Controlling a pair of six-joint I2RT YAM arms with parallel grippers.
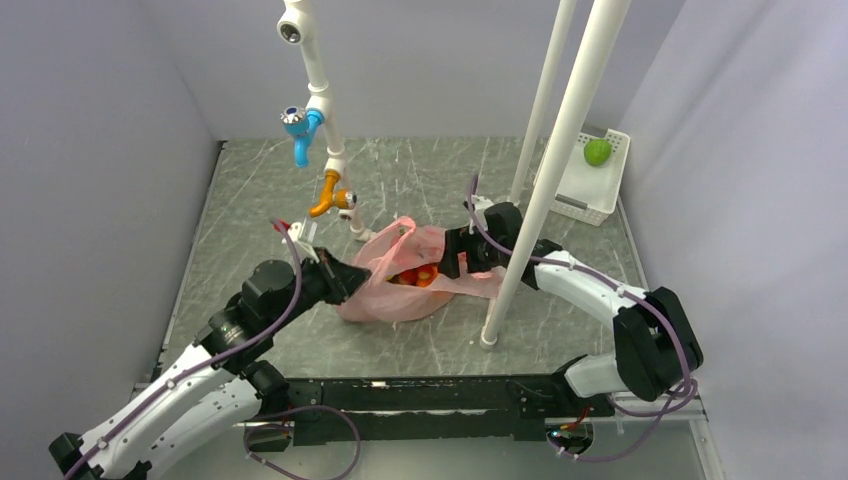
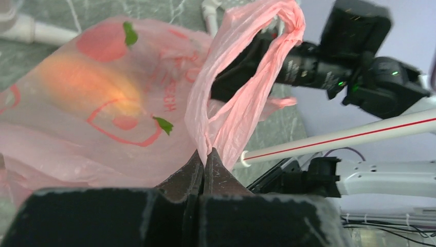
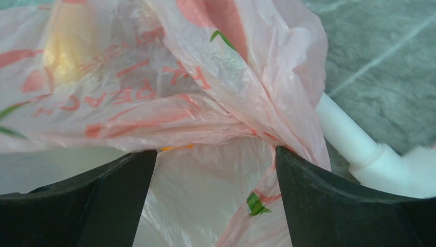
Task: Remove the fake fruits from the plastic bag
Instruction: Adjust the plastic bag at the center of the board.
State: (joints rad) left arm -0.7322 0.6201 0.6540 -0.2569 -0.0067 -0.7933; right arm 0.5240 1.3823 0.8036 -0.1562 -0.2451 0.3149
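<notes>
The pink plastic bag (image 1: 385, 300) lies crumpled mid-table with its mouth up. Orange fake fruits (image 1: 415, 277) show through that opening. My left gripper (image 1: 352, 280) is at the bag's left side, shut on the film at the base of a handle loop (image 2: 247, 92), fingertips pressed together (image 2: 204, 152). An orange fruit glows through the bag wall (image 2: 87, 82). My right gripper (image 1: 455, 262) is at the bag's right side; its jaws stand wide open (image 3: 215, 152) over loose bag film (image 3: 205, 92), gripping nothing. A yellowish fruit (image 3: 67, 46) shows dimly through the plastic.
A white pipe rig with blue and orange taps (image 1: 322, 120) stands behind the bag, its base pipe (image 3: 349, 139) by the bag's back left. Two white poles (image 1: 530, 200) rise just right of the bag. A white slotted basket (image 1: 580, 190) holding a lime-green fruit (image 1: 597, 152) sits at the back right.
</notes>
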